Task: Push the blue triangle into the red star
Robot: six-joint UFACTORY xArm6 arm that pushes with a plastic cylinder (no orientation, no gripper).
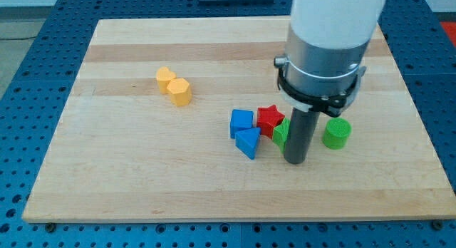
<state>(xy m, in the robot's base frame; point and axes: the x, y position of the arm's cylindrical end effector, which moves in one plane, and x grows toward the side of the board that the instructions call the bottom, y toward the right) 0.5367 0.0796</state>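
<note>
Camera view, the only one I have, shows my tip (295, 161) resting on the wooden board (107, 177), with nothing held, since the rod is bare and can only push. Just to the view's left of my tip lies the blue triangle (248, 142), apart from the rod. The red star (269, 120) sits up and to the left of my tip, close against the triangle's upper right; I cannot tell whether they touch. A blue cube (241, 122) stands left of the star, right above the triangle. Partly hidden behind the rod is a green block (280, 132). A green cylinder (337, 133) stands to the right of the rod. Far off to the upper left are two yellow blocks (174, 87), touching each other.
</note>
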